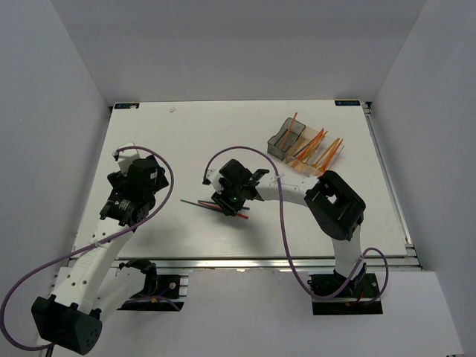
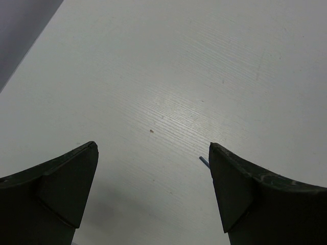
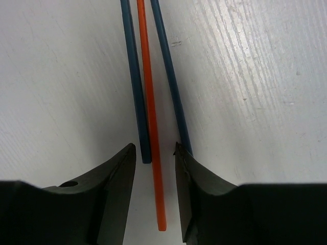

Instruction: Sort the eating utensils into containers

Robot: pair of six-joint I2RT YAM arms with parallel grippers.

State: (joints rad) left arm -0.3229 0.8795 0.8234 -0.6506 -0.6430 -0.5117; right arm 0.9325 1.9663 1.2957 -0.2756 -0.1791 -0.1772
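My right gripper (image 3: pixel 155 153) is lowered over a small bundle of sticks lying on the white table (image 1: pixel 186 141) near its centre. My fingers (image 3: pixel 110 189) stand a narrow gap apart, straddling the bundle, and are not clamped on anything. Between them lies one orange stick (image 3: pixel 148 102), flanked by a blue stick on the left (image 3: pixel 134 81) and a blue stick on the right (image 3: pixel 168 81). The left blue stick ends just between the fingertips; the orange stick runs further in toward the wrist; the right blue stick passes under the edge of my right-hand finger. From the overhead view, the ends of these sticks (image 1: pixel 197 203) protrude to the left of the gripper.

My left gripper (image 2: pixel 153 153) hangs over bare table at the left side, jaws spread wide and holding nothing. A thin blue sliver (image 2: pixel 204 161) shows beside its right finger.

The containers (image 1: pixel 305 149) sit in a row at the far right of the table. The dark grey bin (image 1: pixel 285 139) holds one orange utensil; the neighbouring bins hold several orange utensils (image 1: pixel 321 152) leaning upward
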